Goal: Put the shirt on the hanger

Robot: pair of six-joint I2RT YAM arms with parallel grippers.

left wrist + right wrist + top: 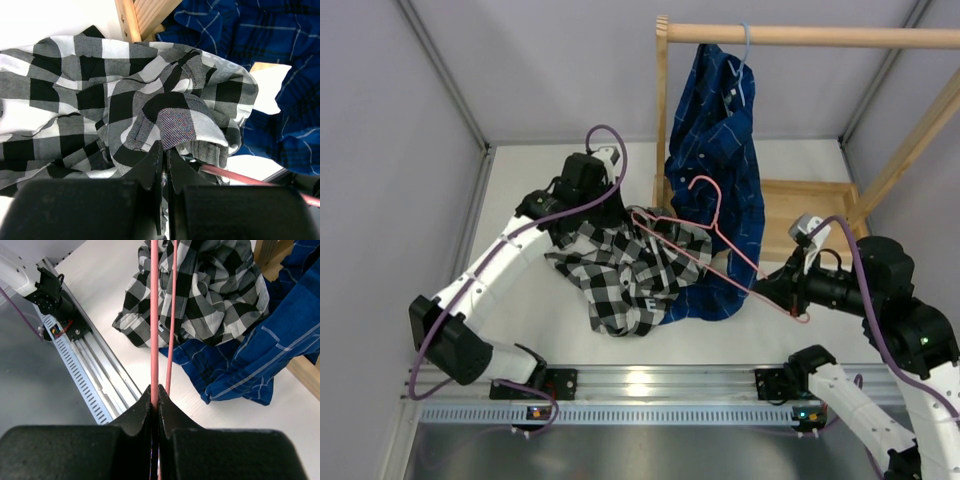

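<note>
Looking left first, your left pincer [163,152] is pinched together on a fold of the checked shirt [100,85], which lies heaped on the surface [535,325] just ahead of it. Your right pincer [158,390] is clamped on the pink hanger [154,315], whose wire runs straight ahead to the shirt.

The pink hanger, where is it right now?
Seen from above, the hanger sits right of centre, one corner pinched by the right gripper, its far end reaching the checked shirt beside the blue shirt.
</note>
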